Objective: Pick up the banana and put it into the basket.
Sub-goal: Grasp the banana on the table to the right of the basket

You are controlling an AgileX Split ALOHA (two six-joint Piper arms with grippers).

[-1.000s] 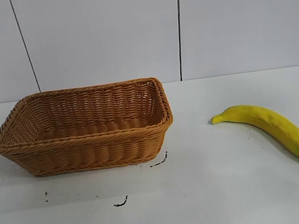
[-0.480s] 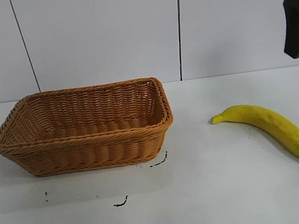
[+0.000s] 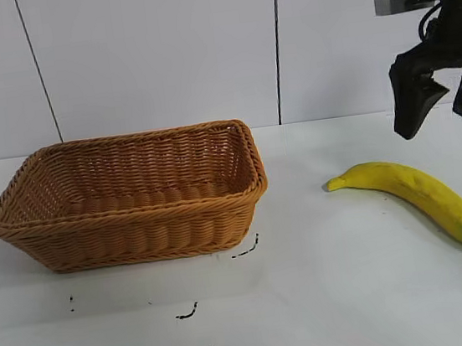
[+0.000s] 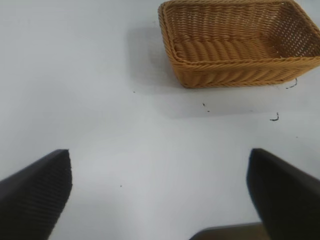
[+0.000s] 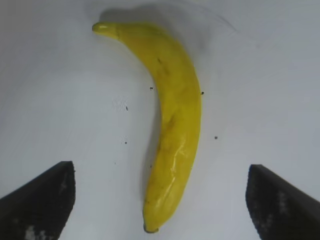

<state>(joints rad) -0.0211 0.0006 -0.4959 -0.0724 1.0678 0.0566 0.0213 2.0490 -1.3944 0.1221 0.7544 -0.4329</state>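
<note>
Yellow banana (image 3: 415,192) on table | right claw (image 3: 444,109) released, above it | wicker basket (image 3: 129,198) well apart

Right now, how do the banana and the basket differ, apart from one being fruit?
The banana is smooth, bright yellow and curved; the basket is woven, tan-orange and rectangular. The banana is slim and lies flat, while the basket is bulkier, with flaring sides and an open top. The right gripper hangs open above the banana; nothing is over the basket. Both rest on the white table, apart from each other.
</note>
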